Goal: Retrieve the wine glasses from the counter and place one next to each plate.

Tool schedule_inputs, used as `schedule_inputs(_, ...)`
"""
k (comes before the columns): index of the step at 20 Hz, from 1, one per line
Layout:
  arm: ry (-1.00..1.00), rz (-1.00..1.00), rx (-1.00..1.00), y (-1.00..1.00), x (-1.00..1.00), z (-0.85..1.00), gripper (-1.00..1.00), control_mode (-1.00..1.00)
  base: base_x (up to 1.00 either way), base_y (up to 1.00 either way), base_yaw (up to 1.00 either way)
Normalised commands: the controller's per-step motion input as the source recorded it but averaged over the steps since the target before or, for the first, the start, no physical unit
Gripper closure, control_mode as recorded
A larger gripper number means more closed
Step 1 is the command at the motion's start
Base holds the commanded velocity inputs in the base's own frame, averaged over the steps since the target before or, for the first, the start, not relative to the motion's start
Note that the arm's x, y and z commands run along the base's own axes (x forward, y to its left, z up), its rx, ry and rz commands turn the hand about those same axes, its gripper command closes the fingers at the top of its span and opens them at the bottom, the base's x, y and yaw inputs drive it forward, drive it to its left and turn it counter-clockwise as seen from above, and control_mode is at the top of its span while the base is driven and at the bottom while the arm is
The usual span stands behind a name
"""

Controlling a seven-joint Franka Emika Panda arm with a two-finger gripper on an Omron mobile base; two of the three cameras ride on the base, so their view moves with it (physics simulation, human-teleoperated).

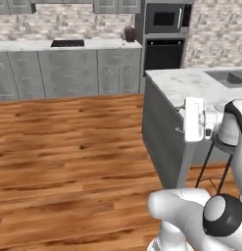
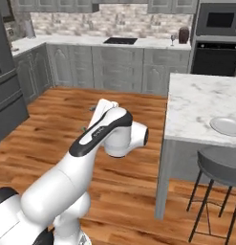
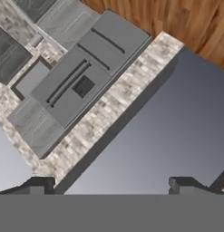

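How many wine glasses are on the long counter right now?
1 clear stemmed wine glass is visible, standing on the white marble counter at its right end, just left of a dark brown jar beside the oven column. A second may be hidden or too small to make out.

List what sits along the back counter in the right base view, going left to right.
Black cooktop → wine glass → dark toaster, all on the counter; the built-in oven stands just past its right end.
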Motion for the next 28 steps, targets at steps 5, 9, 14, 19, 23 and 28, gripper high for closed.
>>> schedule_inputs(5,0.00,0.00,0.00,0.00,0.00,0.00,-1.00,1.00,0.54,1.00,-0.45)
schedule_inputs(9,0.00,0.00,0.00,0.00,0.00,0.00,-1.00,1.00,0.73,1.00,-0.35)
schedule_inputs(14,0.00,0.00,0.00,0.00,0.00,0.00,-1.00,1.00,0.97,1.00,-0.16)
schedule_inputs(19,0.00,0.00,0.00,0.00,0.00,0.00,-1.00,1.00,1.00,1.00,-0.14)
schedule_inputs(23,0.00,0.00,0.00,0.00,0.00,0.00,-1.00,1.00,1.00,0.79,-0.14)
schedule_inputs(28,0.00,0.00,0.00,0.00,0.00,0.00,-1.00,1.00,1.00,0.49,-0.12)
